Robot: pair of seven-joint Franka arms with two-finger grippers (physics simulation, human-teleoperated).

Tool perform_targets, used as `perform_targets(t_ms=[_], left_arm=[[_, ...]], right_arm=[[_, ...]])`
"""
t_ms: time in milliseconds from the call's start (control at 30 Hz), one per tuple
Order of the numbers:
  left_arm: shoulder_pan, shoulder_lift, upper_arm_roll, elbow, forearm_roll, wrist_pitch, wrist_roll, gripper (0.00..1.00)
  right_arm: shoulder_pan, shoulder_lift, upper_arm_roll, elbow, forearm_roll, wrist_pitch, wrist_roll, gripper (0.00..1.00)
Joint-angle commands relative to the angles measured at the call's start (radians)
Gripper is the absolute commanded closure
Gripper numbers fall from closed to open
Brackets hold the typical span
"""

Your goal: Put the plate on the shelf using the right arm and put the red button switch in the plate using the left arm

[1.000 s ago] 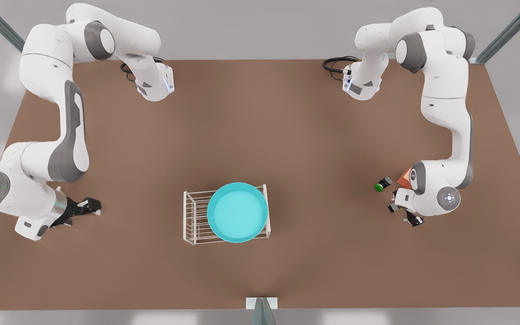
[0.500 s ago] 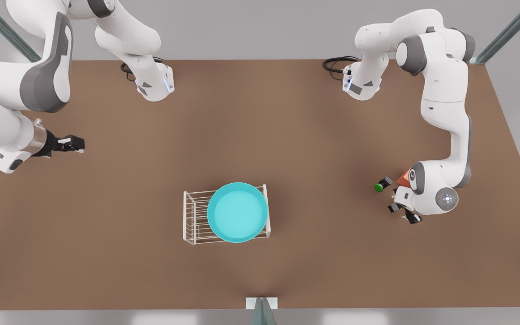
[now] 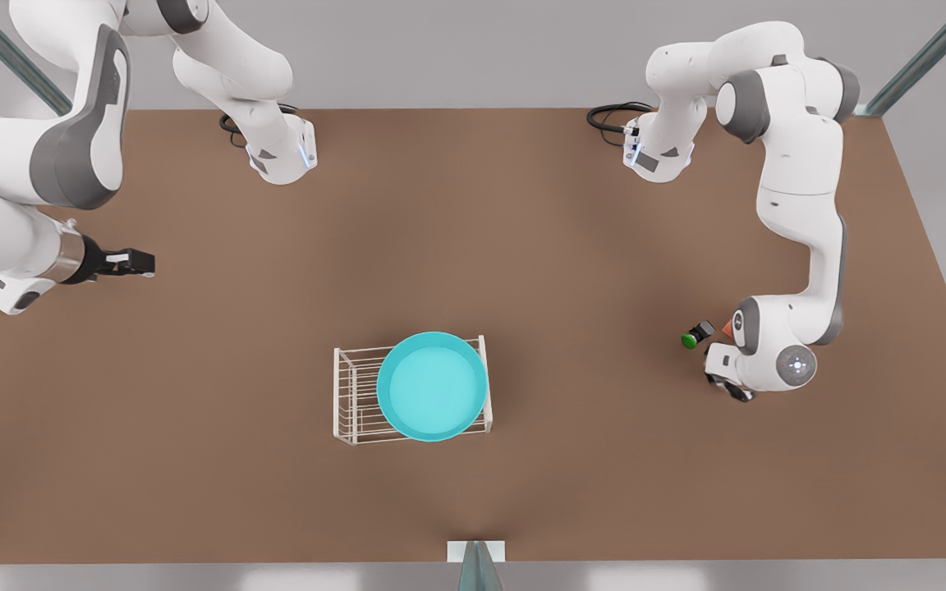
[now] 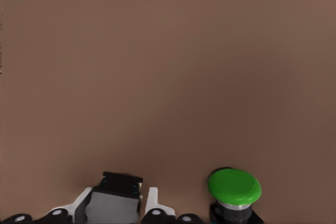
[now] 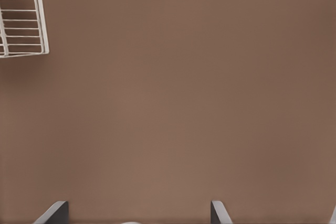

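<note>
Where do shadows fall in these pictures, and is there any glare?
Front view: soft dark shading on the table near the shelf; the plate is evenly lit, without glare. Left wrist view: the green button shows a faint sheen.

Front view high above the desk (image 3: 522, 246) looking steeply down, left wrist view low and close, green-capped switch (image 4: 234, 187) at 5 o'clock, right wrist view higher, shelf (image 5: 23, 22) corner at 10 o'clock, both shared with the front view
</note>
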State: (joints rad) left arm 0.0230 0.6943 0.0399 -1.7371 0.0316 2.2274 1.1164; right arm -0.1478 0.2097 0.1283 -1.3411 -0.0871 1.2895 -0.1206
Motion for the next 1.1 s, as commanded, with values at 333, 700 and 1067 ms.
perform_targets(t_ms=[333, 700, 1067], left_arm=[[-0.095, -0.084, 0.000, 0.010, 0.002, -0.113, -0.403, 0.63], [-0.466, -0.098, -0.186, 0.424, -0.004, -0.397, -1.849, 0.63], [-0.647, 0.221, -0.181, 0.830, -0.006, 0.021, -2.138, 0.61]], right_arm=[[0.002, -0.012, -0.010, 0.000, 0.004, -0.003, 0.036, 0.00], [0.016, -0.033, -0.033, -0.026, 0.003, 0.013, 0.038, 0.00], [0.028, -0.032, -0.041, -0.029, 0.004, 0.007, 0.039, 0.00]])
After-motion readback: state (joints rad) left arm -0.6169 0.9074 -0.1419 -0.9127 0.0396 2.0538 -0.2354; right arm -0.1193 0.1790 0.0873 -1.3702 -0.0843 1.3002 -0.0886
